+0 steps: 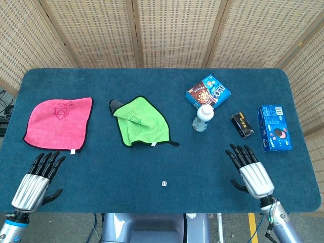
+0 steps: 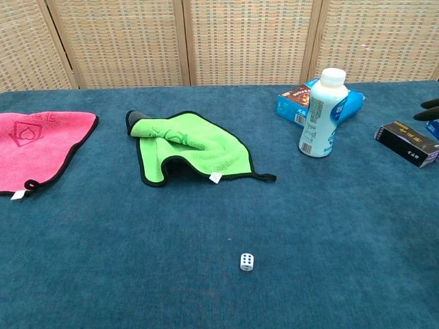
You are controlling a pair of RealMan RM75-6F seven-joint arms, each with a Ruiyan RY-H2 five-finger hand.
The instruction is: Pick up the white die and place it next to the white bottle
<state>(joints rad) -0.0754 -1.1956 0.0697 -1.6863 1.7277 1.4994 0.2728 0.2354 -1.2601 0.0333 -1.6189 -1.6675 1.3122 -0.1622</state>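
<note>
We are at the reach stage: the white die (image 1: 164,183) lies alone on the blue table cloth (image 1: 152,162) near the front edge, well apart from the white bottle (image 1: 203,118), which stands upright just in front of a blue snack box (image 1: 208,91). Our right hand (image 1: 249,170) hovers to the right of the die, fingers spread and holding nothing; our left hand (image 1: 38,177) rests at the front left corner, equally open and empty. We judge nothing grasped yet. Next we should carry the right hand leftward over the die, lower it, and pinch this small cube carefully before lifting.
</note>
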